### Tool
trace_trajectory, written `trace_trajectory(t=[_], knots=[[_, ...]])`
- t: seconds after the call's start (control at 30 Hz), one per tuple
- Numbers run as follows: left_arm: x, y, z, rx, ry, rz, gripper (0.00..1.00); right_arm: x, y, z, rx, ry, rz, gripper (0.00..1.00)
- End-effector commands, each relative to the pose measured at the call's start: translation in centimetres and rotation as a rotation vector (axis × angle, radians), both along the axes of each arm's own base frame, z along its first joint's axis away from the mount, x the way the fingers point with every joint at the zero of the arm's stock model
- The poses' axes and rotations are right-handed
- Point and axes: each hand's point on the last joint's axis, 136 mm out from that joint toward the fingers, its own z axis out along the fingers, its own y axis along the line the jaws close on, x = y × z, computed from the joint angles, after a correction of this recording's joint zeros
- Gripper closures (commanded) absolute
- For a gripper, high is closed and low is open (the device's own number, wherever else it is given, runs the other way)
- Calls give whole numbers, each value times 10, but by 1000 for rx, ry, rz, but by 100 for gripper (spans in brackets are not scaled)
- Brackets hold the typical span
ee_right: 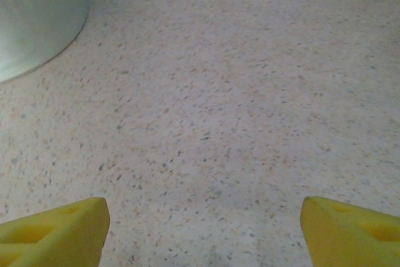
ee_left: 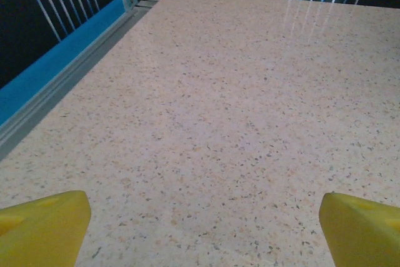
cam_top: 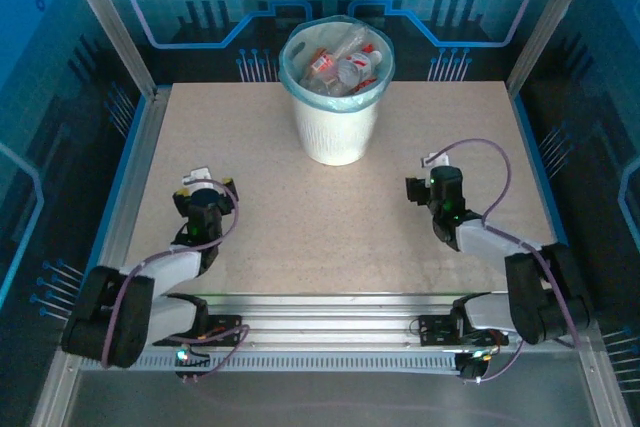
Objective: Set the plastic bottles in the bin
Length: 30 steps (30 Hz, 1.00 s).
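Plastic bottles (cam_top: 340,65) lie heaped inside the bin (cam_top: 338,137), red caps and labels showing through the mouth of its pale blue liner, and the pile reaches about to the rim. The speckled tabletop (cam_top: 300,227) around the bin lies bare, so the task looks finished or very nearly so. The left gripper (cam_top: 205,179) sits well to the near left of the bin, low over the table. In its wrist view the yellow fingertips (ee_left: 37,226) stand wide apart with only tabletop between them, so it holds nothing. The right gripper (cam_top: 432,162) sits to the near right of the bin, somewhat closer to it than the left. Its yellow fingertips (ee_right: 50,229) are likewise spread, with nothing between them, and the bin's ribbed white wall fills the far left corner of that view. Both arms are drawn in toward their bases on the near side of the bin, a pose that probably keeps them out of the way and reads as rest rather than as a reach for anything.
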Motion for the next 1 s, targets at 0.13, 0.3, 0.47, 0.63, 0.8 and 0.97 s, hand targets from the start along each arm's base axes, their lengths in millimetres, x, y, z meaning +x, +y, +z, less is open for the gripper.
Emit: trace_trajectory(t=[0.13,0.3,0.47,0.63,0.8,0.97], knots=[[29,-38,26,18,-170,-301,3,13,36,17,-4,-181,305,19],[32,-51,8,34,-201,-386,1,11,9,8,138,-247,253,18],[43,-35,1,33,-166,-287,1,32,-11,-3,133,-121,109,14],[61,-16,-6,5,-63,-180,1,33,-12,-2,125,-134,99,0],[61,-14,-7,-7,-63,-180,1,33,-11,-2,124,-132,100,0],[61,-15,-7,-7,-64,-182,1,33,-12,-3,124,-132,98,0]])
